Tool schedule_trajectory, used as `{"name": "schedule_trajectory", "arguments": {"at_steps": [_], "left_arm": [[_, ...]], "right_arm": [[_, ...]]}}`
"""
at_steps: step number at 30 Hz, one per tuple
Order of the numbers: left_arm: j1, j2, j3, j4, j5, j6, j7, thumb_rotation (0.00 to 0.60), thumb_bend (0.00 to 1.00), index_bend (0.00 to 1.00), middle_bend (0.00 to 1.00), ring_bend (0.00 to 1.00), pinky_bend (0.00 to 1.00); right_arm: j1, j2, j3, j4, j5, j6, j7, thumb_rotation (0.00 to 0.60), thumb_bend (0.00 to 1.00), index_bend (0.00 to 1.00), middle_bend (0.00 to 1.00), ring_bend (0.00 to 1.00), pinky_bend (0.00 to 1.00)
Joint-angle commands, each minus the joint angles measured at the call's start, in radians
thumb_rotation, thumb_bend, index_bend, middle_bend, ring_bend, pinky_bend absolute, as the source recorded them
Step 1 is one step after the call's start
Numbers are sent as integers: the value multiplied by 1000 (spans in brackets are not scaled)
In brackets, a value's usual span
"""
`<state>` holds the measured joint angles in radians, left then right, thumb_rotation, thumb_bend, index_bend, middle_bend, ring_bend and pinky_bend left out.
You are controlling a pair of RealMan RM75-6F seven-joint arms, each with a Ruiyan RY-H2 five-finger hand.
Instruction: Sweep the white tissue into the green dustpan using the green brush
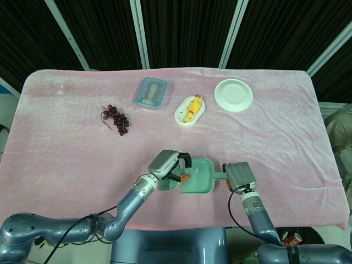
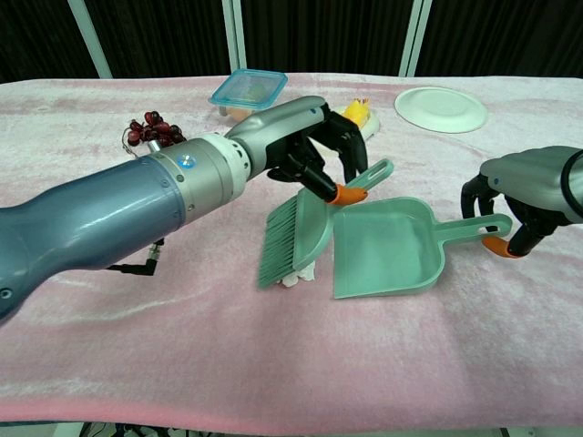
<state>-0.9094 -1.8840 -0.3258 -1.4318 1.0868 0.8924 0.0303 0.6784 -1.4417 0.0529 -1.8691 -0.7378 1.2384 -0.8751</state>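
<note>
My left hand (image 2: 314, 155) (image 1: 168, 165) grips the handle of the green brush (image 2: 296, 232). Its bristles stand at the open left edge of the green dustpan (image 2: 387, 250) (image 1: 198, 176). The white tissue (image 2: 299, 273) shows only as a small scrap under the bristles, just outside the pan's mouth. My right hand (image 2: 524, 196) (image 1: 239, 176) holds the dustpan's handle at the right. In the head view the tissue is hidden by the left hand.
Behind the work area lie a bunch of dark grapes (image 1: 115, 118), a blue-lidded box (image 1: 151, 92), a small white dish with a yellow toy (image 1: 191, 110) and a white plate (image 1: 234, 94). Pink cloth (image 1: 66, 143) covers the table.
</note>
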Motion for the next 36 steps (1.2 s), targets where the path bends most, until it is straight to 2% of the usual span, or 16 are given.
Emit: {"name": "schedule_trajectory", "arguments": {"at_steps": [1, 6, 11, 18, 22, 28, 36], "left_arm": [[-26, -29, -26, 17, 9, 8, -7, 600, 356, 651, 673, 876, 994], [-41, -50, -52, 13, 42, 38, -29, 600, 356, 651, 673, 876, 994], [-29, -26, -61, -22, 83, 68, -64, 600, 356, 652, 673, 876, 994], [13, 69, -2, -87, 86, 46, -56, 600, 356, 655, 675, 876, 994], [36, 95, 39, -87, 73, 32, -50, 600, 356, 656, 676, 876, 994], [35, 57, 57, -30, 64, 18, -58, 600, 356, 655, 676, 876, 994], [-11, -42, 27, 74, 75, 5, -82, 600, 356, 655, 675, 876, 994]], "right_arm": [[0, 2, -1, -5, -1, 2, 0, 600, 480, 562, 544, 684, 769], [0, 5, -5, -10, -2, 7, -4, 600, 481, 562, 544, 684, 769], [1, 7, -5, -15, -3, 11, -5, 600, 480, 562, 544, 684, 769], [2, 2, -7, -16, 0, 12, -7, 600, 480, 562, 544, 684, 769], [3, -5, -11, -10, 4, 9, -9, 600, 481, 562, 544, 684, 769], [3, -11, -13, -1, 8, 5, -4, 600, 480, 562, 544, 684, 769], [3, -5, -8, 1, 16, 2, 3, 600, 480, 562, 544, 685, 769]]}}
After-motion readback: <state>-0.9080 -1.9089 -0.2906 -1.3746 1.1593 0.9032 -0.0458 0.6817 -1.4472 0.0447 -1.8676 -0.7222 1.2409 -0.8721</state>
